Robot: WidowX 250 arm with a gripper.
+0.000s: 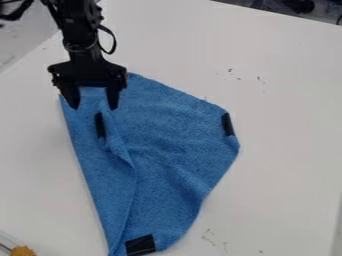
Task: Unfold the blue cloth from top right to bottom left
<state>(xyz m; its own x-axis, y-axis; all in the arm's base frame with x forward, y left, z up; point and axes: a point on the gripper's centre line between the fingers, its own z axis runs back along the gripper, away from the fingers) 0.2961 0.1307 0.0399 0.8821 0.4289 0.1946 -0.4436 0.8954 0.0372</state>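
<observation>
Yellow-orange fuzzy object, one: beside the bench's near left edge, cut off by the bottom of the view; what it is cannot be made out.

Scuffs, dark and faint: on the bench to the right of the cloth's near end.

Cloth, blue, one, partly folded: lying toward the bench's left side, running from the near edge of the view up to beneath the tool. Near tip cut off by the view. A fold runs lengthwise down its left part, hiding whatever lies beneath. Three black patches: near patch, right-hand patch, left patch, the last just nearer than the tool.

Tool, black, fingers spread wide: over the cloth's far left corner, with cloth visible between them, not clamped; whether the tips touch it cannot be told. Its body covers part of that corner.

Arm, black, with a looped cable: stands across the bench's far left side, blocking the surface behind; its upper end is cut off.

Dark objects: beyond the bench's far edge, cut off, unidentifiable.
</observation>
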